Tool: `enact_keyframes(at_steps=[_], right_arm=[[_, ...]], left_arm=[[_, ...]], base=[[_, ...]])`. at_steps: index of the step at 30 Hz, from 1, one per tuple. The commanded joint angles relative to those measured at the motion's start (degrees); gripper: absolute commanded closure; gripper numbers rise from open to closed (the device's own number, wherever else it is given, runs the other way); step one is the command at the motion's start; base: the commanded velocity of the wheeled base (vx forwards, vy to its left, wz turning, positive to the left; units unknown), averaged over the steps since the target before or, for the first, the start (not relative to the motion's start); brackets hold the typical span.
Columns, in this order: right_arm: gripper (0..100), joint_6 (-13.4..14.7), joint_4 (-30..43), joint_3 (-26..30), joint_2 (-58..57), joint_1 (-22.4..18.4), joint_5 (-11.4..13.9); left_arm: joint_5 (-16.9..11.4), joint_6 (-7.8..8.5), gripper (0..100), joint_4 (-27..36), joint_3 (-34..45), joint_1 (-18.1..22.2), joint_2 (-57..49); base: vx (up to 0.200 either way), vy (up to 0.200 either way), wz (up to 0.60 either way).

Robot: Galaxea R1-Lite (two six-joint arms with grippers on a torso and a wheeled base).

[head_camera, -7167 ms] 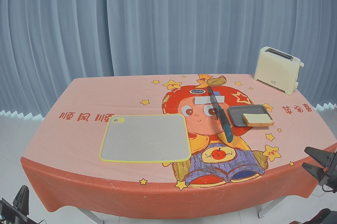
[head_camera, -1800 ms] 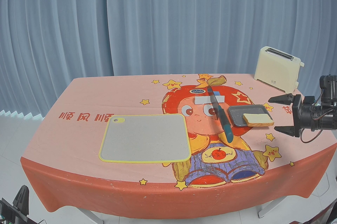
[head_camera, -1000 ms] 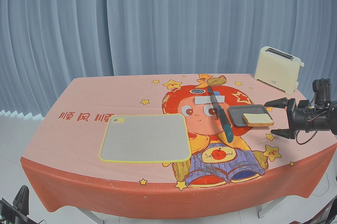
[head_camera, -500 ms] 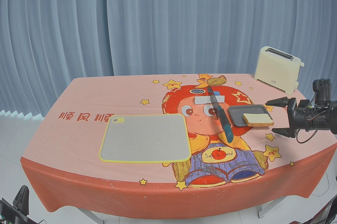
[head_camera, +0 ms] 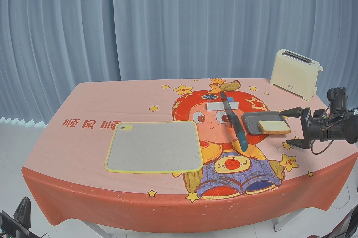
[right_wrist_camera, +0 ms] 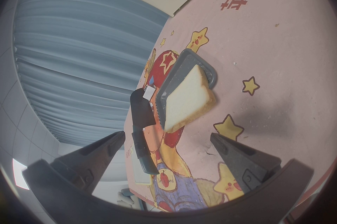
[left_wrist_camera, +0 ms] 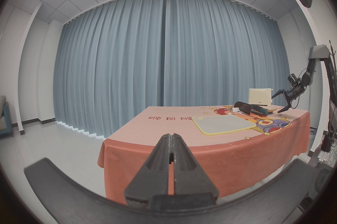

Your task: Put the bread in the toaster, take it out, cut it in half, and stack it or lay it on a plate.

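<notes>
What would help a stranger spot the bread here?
Start at the table with the pink cartoon cloth and find the cream toaster at its far right corner. Nearer than it lies a dark grey tray, and the bread rests on the tray's near right corner, overhanging the rim. It is the only pale square slice with a brown crust; the knife beside it is long and thin.

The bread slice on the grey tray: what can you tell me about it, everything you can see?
The bread slice is a whole, uncut square, pale cream on top with a tan-brown crust, and it looks soft and untoasted. It lies flat on the near right part of the dark grey tray, with one edge jutting over the tray's rim. Only the tray touches it. The right gripper is open just to its right, apart from it.
</notes>
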Motion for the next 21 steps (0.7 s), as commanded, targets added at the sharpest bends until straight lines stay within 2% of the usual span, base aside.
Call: enact_keyframes(at_steps=[1, 3, 8, 21], right_arm=[[0, 0.2, 0.0, -0.8, 1.8, 0.1, 0.0], [0, 0.4, 0.0, -1.3, 2.4, 0.1, 0.1], [0, 3.4, 0.0, -3.8, 4.6, 0.0, 0.0], [0, 4.5, 0.0, -7.0, 7.5, -0.4, 0.0]], left_arm=[[0.0, -0.01, 100, 0.0, 1.0, 0.0, -0.9], [0.0, -0.01, 100, 0.0, 1.0, 0.0, -0.9], [0.0, -0.01, 100, 0.0, 1.0, 0.0, -0.9], [0.0, -0.01, 100, 0.0, 1.0, 0.0, -0.9]], base=[[0.0, 0.0, 0.0], [0.0, 0.0, 0.0], [0.0, 0.0, 0.0], [0.0, 0.0, 0.0]])
